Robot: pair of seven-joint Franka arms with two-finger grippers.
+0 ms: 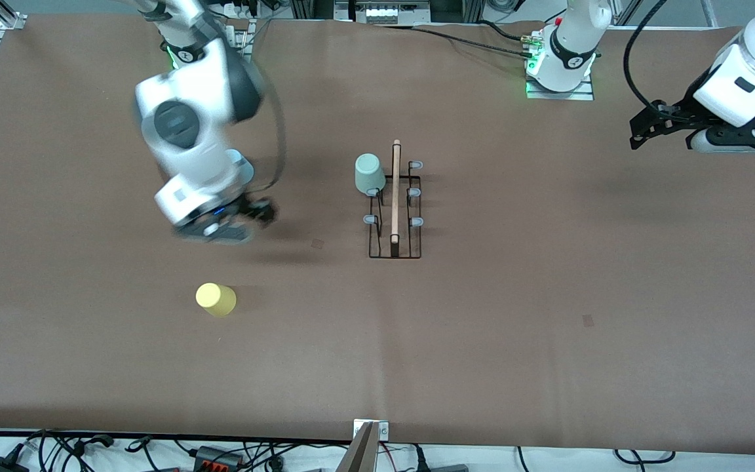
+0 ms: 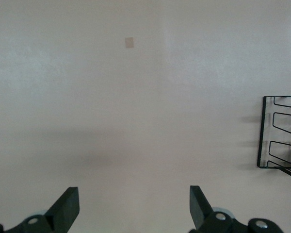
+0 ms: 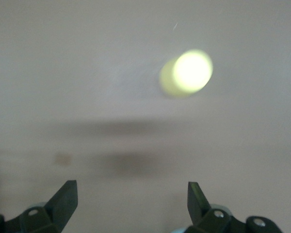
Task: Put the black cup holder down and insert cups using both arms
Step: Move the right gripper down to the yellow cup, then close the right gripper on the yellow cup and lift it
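Yellow first: the yellow cup (image 1: 215, 299) sits on the brown bench (image 1: 482, 341) nearest the front camera, toward the right arm's end, apparently upside down, though the blur in the right wrist view (image 3: 186, 73) makes that hard to swear to. Taking that cup as the dial's centre in the front view, the right gripper (image 1: 246, 216) hangs at about one o'clock, up in the air over bare bench. Its fingers (image 3: 63, 196) are spread wide apart with nothing between them.

Moving up the bench, the black cup holder (image 1: 395, 223) stands mid-bench, upright, its wooden rod (image 1: 396, 196) running away from the front camera. The grey-green cup (image 1: 369, 173) is seated upside down on a peg on the rack's side toward the right arm, at the end farther from the camera. From the yellow cup, the rack lies around two o'clock, well apart.

Farthest out, the left gripper (image 1: 639, 131) waits in the air over the left arm's end of the bench, fingers (image 2: 65, 204) wide open and empty, one corner of the rack (image 2: 279, 133) showing in its wrist view.
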